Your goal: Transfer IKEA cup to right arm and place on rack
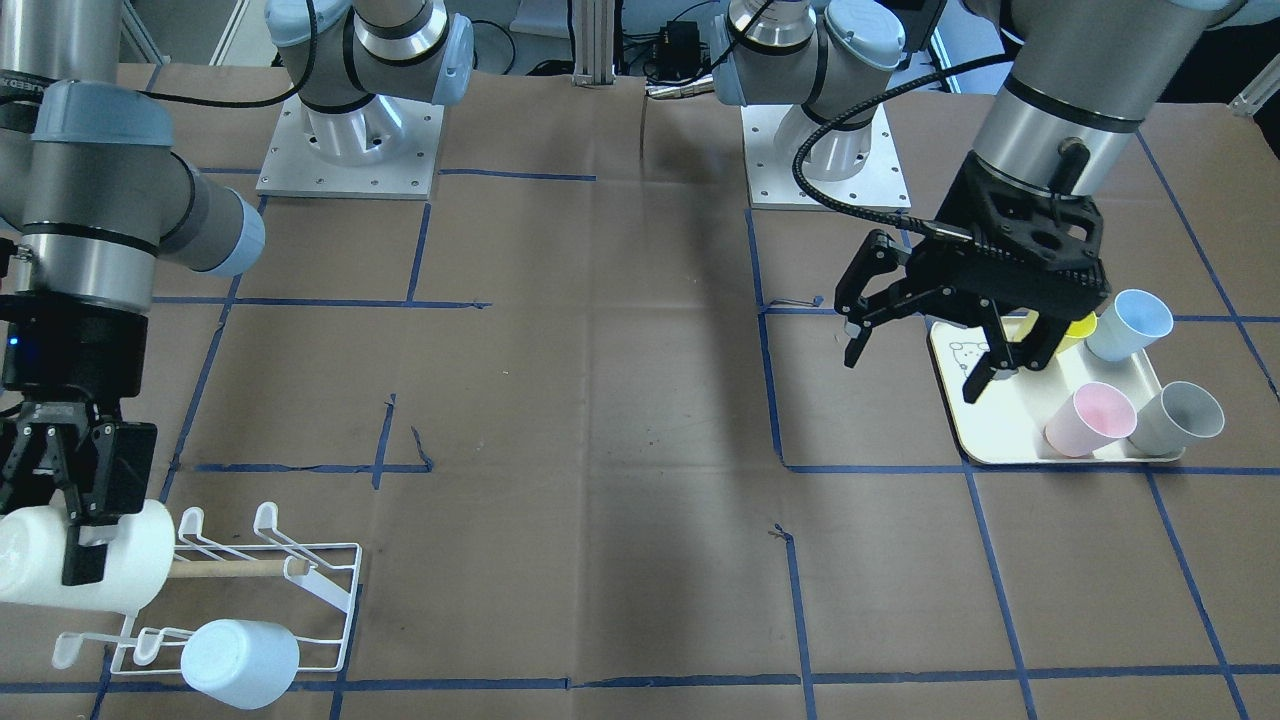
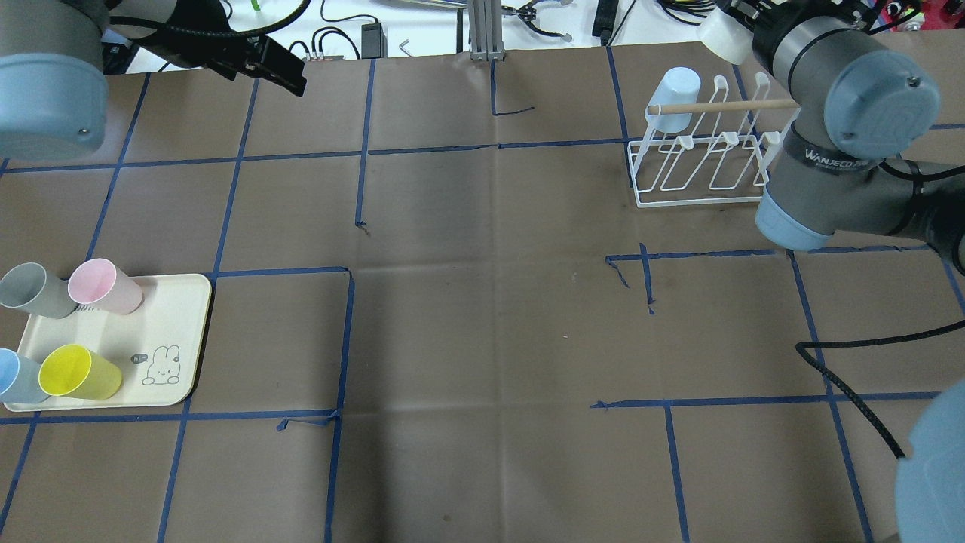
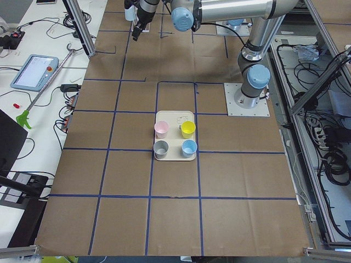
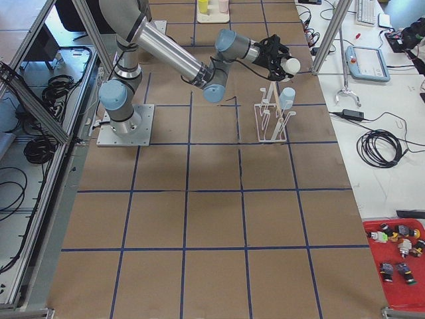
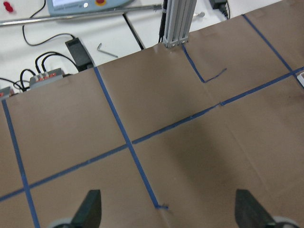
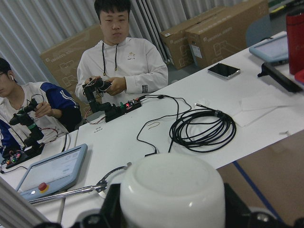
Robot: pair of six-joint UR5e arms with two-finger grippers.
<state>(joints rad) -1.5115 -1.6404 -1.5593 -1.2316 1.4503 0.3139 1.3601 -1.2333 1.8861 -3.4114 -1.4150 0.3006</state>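
My right gripper [image 1: 70, 540] is shut on a white IKEA cup [image 1: 85, 565] and holds it on its side, just above the outer end of the white wire rack [image 1: 300, 590]. The cup's base fills the bottom middle of the right wrist view [image 6: 171, 190]. In the overhead view the cup [image 2: 722, 34] is at the far edge, beyond the rack [image 2: 709, 162]. A pale-blue cup [image 1: 240, 660] hangs on a rack prong. My left gripper [image 1: 915, 372] is open and empty, high above the table, clear of the cream tray [image 1: 985, 440]; its fingertips [image 5: 90, 209] stand wide apart.
The tray [image 2: 173, 332] holds a pink cup [image 2: 105, 285], a grey cup [image 2: 34, 290], a yellow cup [image 2: 79, 372] and a blue cup [image 2: 15, 377]. Blue tape lines cross the brown table cover. Operators sit at a white desk [image 6: 199, 128] beyond the table.
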